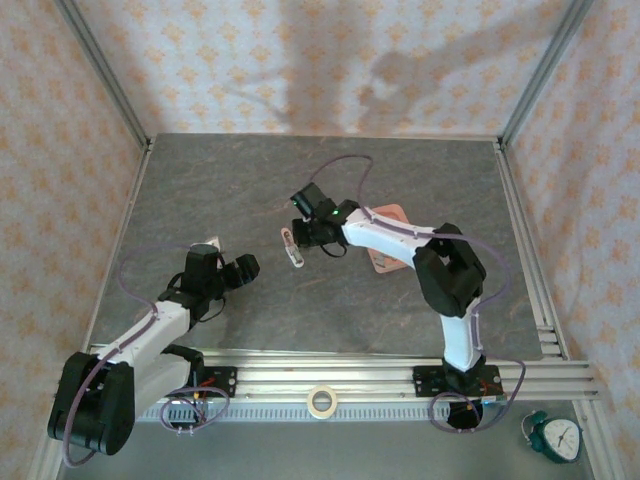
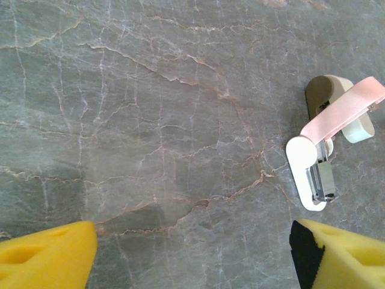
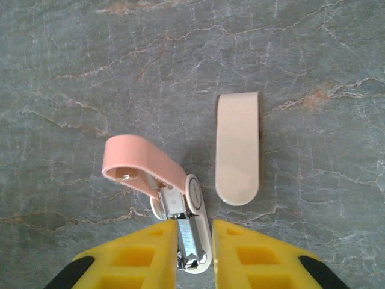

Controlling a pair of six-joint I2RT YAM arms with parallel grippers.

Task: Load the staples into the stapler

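The right pincer (image 3: 195, 232) is part open above the stapler (image 3: 144, 164). In the right wrist view its yellow fingers (image 3: 150, 256) hover above the near end of the white base and the metal channel. The pink lid is hinged up and points away to the left. That view also shows a cream flat piece with one rounded end (image 3: 239, 147) lying on the grey worktop (image 3: 72, 60) just to the right of the stapler and apart from it.

The left wrist view sees the stapler (image 2: 302, 158) from the other side, at the right of the picture, with the lid slanting up over the cream piece (image 2: 325, 90) and hiding much of it. The left pincer (image 2: 192, 256) is released. Its two yellow fingers (image 2: 42, 253) sit wide apart in the lower corners, cut off by the picture edge, with bare worktop between them.

From above, the stapler (image 1: 292, 247) is a small pale sliver near the worktop's middle, at the tip of the right pincer (image 1: 306, 236), with the left pincer (image 1: 243, 270) near it on the left. A pink tray (image 1: 392, 213) is largely covered by the right arm.

Whether the channel carries staples cannot be made out in any view.
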